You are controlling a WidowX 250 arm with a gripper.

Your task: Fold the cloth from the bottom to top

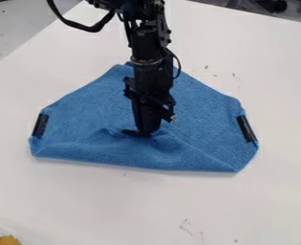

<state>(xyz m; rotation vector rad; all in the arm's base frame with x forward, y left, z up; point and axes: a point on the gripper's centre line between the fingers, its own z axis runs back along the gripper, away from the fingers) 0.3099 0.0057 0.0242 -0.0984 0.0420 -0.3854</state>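
The blue cloth (95, 115) lies on the white table with its bottom part folded up, leaving a nearly straight lower edge. Black strips mark its left and right corners. My gripper (145, 131) points straight down over the middle of the cloth, its tip touching the folded part, where the fabric is wrinkled and slightly raised. A small dark patch shows just left of the tip. The arm hides part of the cloth's top corner and centre.
The white table (114, 201) spreads around the cloth on all sides. At the bottom left corner of the view is a yellow-orange object (8, 240) beside something black. Small dark marks dot the table at the upper right and lower right.
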